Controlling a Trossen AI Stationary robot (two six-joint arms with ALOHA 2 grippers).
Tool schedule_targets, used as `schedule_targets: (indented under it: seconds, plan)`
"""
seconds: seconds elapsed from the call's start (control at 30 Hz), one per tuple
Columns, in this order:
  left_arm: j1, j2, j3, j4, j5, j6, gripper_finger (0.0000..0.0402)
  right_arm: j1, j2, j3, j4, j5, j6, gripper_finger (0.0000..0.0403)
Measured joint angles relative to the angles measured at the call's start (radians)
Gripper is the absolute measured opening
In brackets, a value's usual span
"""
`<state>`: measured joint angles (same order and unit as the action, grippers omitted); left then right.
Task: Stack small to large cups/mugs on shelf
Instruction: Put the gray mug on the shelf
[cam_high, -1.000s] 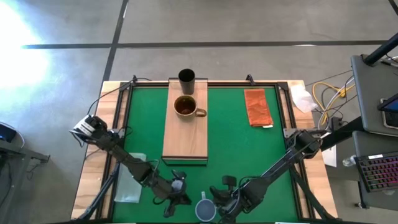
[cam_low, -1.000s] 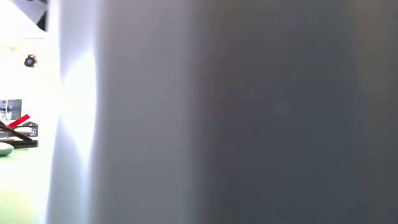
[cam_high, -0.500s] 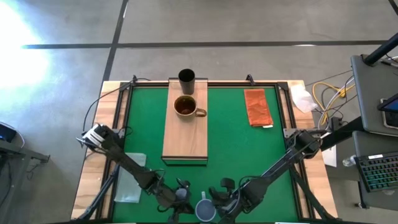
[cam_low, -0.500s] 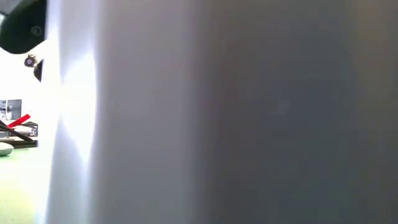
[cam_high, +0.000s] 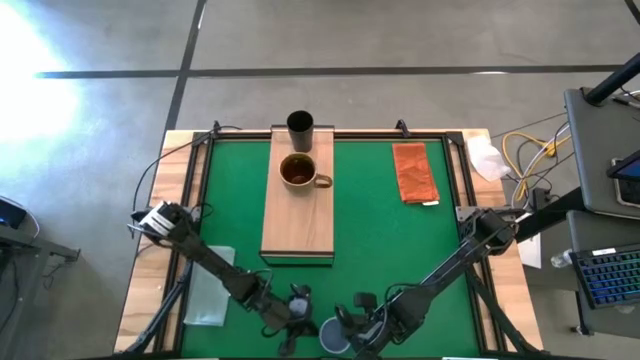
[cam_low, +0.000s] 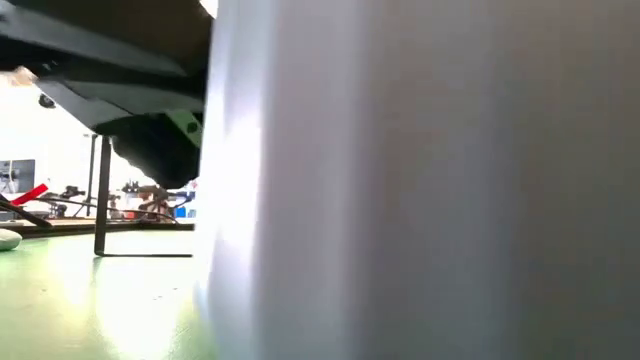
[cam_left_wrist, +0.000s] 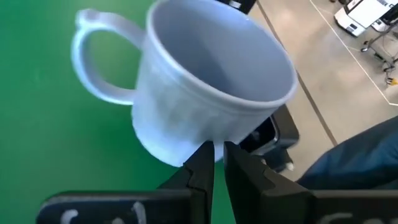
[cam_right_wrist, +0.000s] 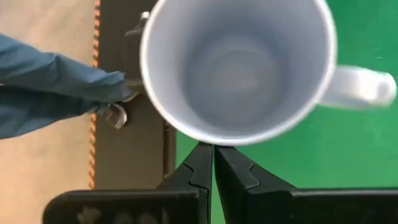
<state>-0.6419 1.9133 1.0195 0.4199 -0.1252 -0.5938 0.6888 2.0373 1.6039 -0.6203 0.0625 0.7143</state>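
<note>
The pale blue-grey mug (cam_high: 334, 342) stands on its base on the green mat at the table's near edge, between my two grippers. It fills the low view (cam_low: 430, 180). My left gripper (cam_high: 300, 305) is shut just to its left. My right gripper (cam_high: 350, 322) is shut just to its right and a little farther back. The brown glossy mug (cam_high: 297, 172) stands on the light-wood shelf (cam_high: 298, 225). The narrow black cup (cam_high: 300, 124) stands at the shelf's far end. My left gripper (cam_left_wrist: 217, 152) has its nearly closed fingertips (cam_left_wrist: 204, 154) at the mug's outer wall low down (cam_left_wrist: 186, 149), on the side away from the handle (cam_left_wrist: 93, 62). Whether they touch I cannot tell. My right gripper (cam_right_wrist: 212, 152) points down with its shut fingertips (cam_right_wrist: 202, 155) at the outside of the mug's rim (cam_right_wrist: 208, 142), a quarter turn from the handle (cam_right_wrist: 360, 87). Whether they touch I cannot tell.
An orange-brown cloth (cam_high: 414, 172) lies at the far right of the mat. A clear plastic bag (cam_high: 208, 290) lies at the near left. The table's dark near frame (cam_right_wrist: 140, 162) runs right beside the mug. A person's blue trouser legs show beyond it.
My left gripper has gone toward the table's near edge and right, up to the pale mug. The mug has slid a little toward the table's right edge. In the low view it has shifted right, and the left arm now shows beside it.
</note>
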Motion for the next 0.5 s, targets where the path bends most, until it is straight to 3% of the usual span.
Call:
schedule_targets:
  seconds: [0.33, 0.5]
  plan:
    - [0.019, 0.000, -0.001, -0.029, -0.050, 0.024, 0.0022, -0.018, 0.000, 0.002, 0.106, -0.048, -0.024, 0.0009]
    - [0.020, -0.033, -0.001, -0.119, -0.066, 0.024, 0.0022, -0.023, 0.001, 0.002, 0.095, -0.062, -0.027, 0.0009]
